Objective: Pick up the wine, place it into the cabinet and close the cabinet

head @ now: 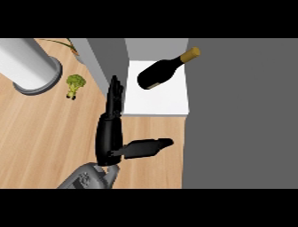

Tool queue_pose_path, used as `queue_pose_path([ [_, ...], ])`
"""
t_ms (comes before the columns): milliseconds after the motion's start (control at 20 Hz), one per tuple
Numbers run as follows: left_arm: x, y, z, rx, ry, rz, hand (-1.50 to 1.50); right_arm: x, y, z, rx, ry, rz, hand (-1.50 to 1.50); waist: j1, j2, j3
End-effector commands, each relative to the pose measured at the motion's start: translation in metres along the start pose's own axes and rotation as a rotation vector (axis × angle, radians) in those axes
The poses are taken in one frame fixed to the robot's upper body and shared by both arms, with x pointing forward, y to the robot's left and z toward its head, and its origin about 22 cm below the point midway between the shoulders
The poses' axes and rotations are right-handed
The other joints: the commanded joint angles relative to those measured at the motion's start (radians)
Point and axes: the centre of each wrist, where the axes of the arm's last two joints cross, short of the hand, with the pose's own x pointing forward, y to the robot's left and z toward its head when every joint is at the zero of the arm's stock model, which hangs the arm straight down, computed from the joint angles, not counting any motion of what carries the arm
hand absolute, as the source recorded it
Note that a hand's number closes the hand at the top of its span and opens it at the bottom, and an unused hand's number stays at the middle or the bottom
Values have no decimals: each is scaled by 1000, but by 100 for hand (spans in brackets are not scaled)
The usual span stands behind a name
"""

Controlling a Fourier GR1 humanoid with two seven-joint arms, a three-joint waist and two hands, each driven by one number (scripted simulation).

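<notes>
While my left hand [110, 133] is extending over the wooden floor [33, 133] with fingers straight and thumb splayed toward the right, it is grasping nothing, its fingertips reaching up along the edge of the grey cabinet door [102, 62]. The wine bottle [161, 71] is lying tilted on the cabinet's white shelf [158, 104], neck pointing up-right, apart from my hand. Broccoli [75, 84] is sitting beside a white cylinder [24, 64].

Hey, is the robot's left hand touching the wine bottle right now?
Apart. Head view shows white cabinet floor between the left hand and the wine bottle.
</notes>
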Motion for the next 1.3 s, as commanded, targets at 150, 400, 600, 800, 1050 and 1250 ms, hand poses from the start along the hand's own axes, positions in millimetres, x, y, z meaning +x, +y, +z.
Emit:
queue_pose_path([
  [150, 39, 47, 41, 1, 20, 23, -150, 39, 18, 19, 23, -17, 90, -150, -6, -2, 1],
  [400, 47, 85, 66, -126, 27, 96, -150, 36, 9, 8, 84, 8, 114, 150, 0, 4, -1],
  [600, 42, 103, 58, -173, 4, 92, -150, 32, 8, 1, 264, 76, 186, 150, -3, 7, -2],
  [800, 56, 130, 60, -192, -5, 110, 150, 36, -3, 6, 311, 98, 280, 150, -6, 4, -1],
  [1050, 43, 167, 51, -192, 1, 109, 150, 27, -9, 3, 295, 67, 205, 150, -9, 8, 0],
  [1250, 52, 173, 71, -194, 9, 115, 150, 44, 9, 12, 345, 46, 181, 150, -7, 6, 0],
])
